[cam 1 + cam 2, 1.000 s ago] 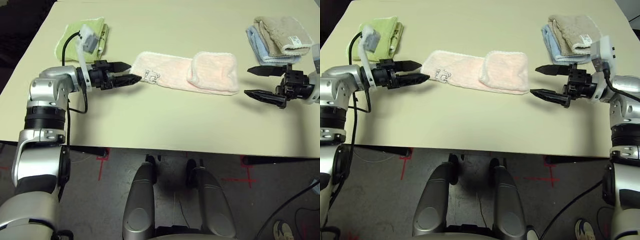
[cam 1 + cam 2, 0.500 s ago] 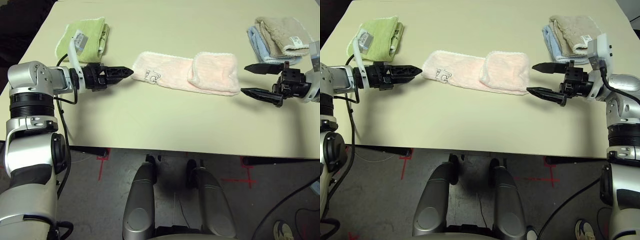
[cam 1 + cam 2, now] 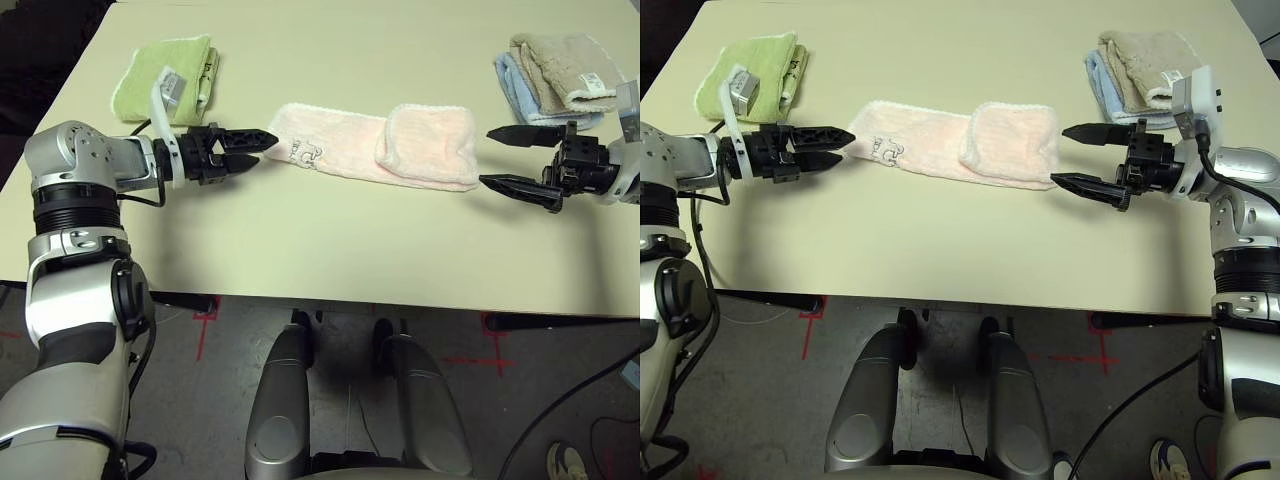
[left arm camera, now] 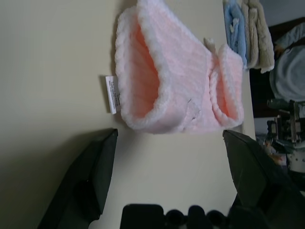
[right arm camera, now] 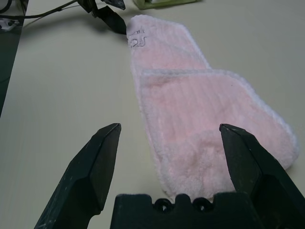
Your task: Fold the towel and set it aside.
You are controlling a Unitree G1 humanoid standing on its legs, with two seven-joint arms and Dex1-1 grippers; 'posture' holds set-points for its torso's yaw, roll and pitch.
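1. The towel (image 3: pixel 375 147) lies flat at the centre of the table (image 3: pixel 320 250) as a long pink strip running from 9 o'clock to 3 o'clock. Its 3 o'clock third is folded back over the strip.
2. The embroidered logo (image 3: pixel 304 153) sits near the towel's 9 o'clock end, facing up (a small white label shows under that end in the left wrist view).
3. The left gripper (image 3: pixel 262 146) hangs just off the towel's 9 o'clock end and points at it. Its fingers are spread and nothing is between them.
4. The right gripper (image 3: pixel 500 157) hangs just off the folded 3 o'clock end and points at it. Its fingers are spread wide, one above the other, with nothing between them.
5. A green folded towel (image 3: pixel 165 75) lies at 10 o'clock of the pink towel, behind the left gripper.
6. A beige folded towel (image 3: pixel 560 65) rests on a light-blue folded towel (image 3: pixel 515 85) at 2 o'clock, behind the right gripper.
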